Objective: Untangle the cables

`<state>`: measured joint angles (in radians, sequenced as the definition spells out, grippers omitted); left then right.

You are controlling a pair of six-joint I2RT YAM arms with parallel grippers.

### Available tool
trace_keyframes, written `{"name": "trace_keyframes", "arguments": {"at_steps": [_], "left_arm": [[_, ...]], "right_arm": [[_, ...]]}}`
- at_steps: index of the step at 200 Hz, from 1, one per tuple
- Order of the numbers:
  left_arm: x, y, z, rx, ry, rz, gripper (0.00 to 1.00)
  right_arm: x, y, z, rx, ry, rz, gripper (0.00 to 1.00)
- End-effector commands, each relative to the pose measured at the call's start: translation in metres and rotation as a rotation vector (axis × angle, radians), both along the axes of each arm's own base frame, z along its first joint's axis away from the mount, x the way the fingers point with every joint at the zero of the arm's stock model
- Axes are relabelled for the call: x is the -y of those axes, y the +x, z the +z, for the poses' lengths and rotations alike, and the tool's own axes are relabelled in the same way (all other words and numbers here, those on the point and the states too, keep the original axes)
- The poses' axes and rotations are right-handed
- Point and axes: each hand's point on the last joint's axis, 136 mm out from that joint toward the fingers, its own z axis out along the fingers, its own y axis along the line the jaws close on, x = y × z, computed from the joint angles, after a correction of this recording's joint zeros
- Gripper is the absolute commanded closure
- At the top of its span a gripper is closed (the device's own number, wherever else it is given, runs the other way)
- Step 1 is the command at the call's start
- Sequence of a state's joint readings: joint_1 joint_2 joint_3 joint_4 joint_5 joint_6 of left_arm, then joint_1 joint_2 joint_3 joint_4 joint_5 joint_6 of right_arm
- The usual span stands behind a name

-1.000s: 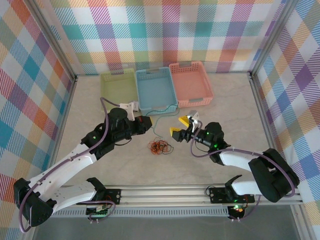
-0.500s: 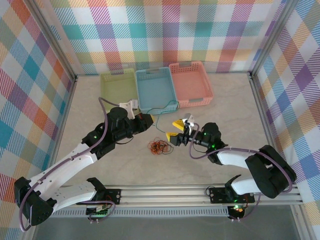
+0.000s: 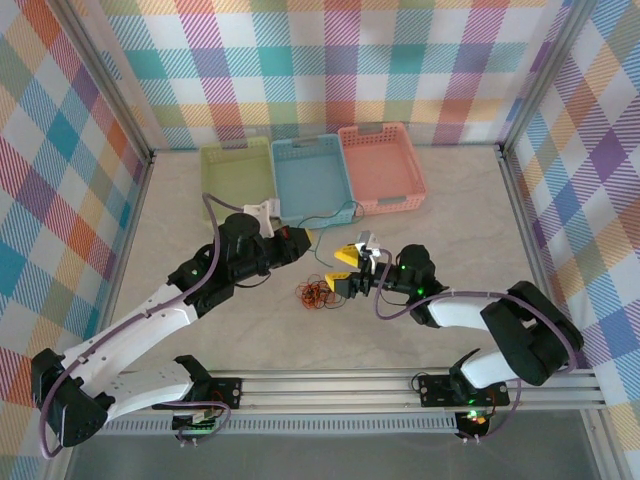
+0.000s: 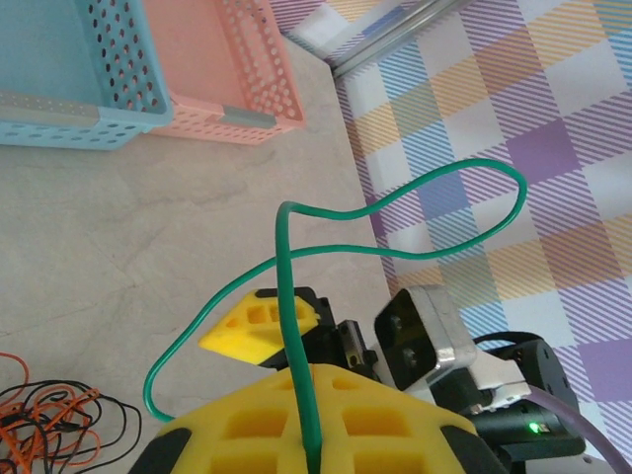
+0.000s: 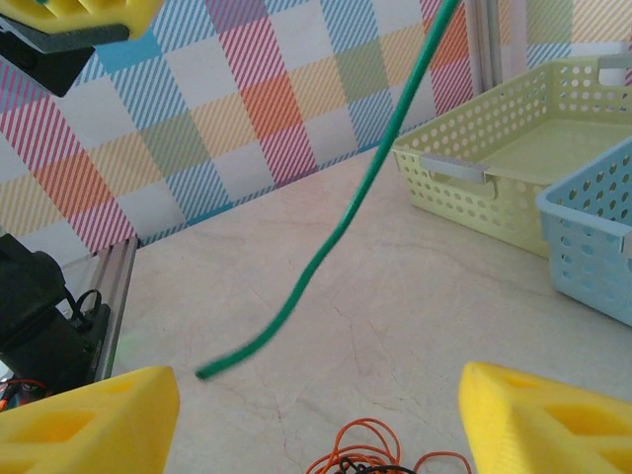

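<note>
Left gripper (image 3: 300, 238) is being pressed shut on the green cable (image 4: 288, 296), which is arching out beyond its fingertips. Just beside it, the right gripper (image 3: 344, 270) is being held wide apart, empty, over the clump of cables (image 3: 319, 294).

Green cable (image 4: 288, 296) between left tool (image 3: 303, 238) and right tool (image 3: 347, 268); bare tabletop (image 3: 440, 220) around; baskets (image 3: 310, 175) beyond.

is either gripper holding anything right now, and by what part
The left gripper pinches the green cable between its pads, a long loop and one free end standing clear. The right gripper is open and holds nothing.
</note>
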<state>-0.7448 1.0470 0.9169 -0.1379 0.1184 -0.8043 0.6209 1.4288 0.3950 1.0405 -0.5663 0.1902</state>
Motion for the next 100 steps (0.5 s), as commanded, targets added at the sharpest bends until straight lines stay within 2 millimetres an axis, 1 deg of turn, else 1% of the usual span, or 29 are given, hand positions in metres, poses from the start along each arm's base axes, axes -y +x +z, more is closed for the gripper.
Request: {"name": "trace_keyframes", "arguments": {"at_steps": [1, 15, 27, 60, 100], "left_arm": [[0.006, -0.001, 0.011, 0.024, -0.043, -0.007, 1.00], [0.009, -0.003, 0.009, 0.020, -0.041, -0.014, 1.00], [0.010, -0.003, 0.008, 0.018, -0.038, -0.016, 1.00], [0.012, -0.004, 0.004, 0.014, -0.030, -0.020, 1.00], [0.016, -0.006, -0.006, -0.001, -0.021, -0.029, 1.00]], "right_arm": [[-0.005, -0.002, 0.014, 0.060, 0.034, 0.031, 0.32], [-0.006, -0.004, 0.014, 0.055, 0.031, 0.042, 0.40], [-0.006, -0.003, 0.015, 0.054, 0.031, 0.043, 0.42], [-0.006, -0.004, 0.016, 0.057, 0.034, 0.046, 0.44], [-0.005, -0.004, 0.016, 0.058, 0.036, 0.037, 0.45]]}}
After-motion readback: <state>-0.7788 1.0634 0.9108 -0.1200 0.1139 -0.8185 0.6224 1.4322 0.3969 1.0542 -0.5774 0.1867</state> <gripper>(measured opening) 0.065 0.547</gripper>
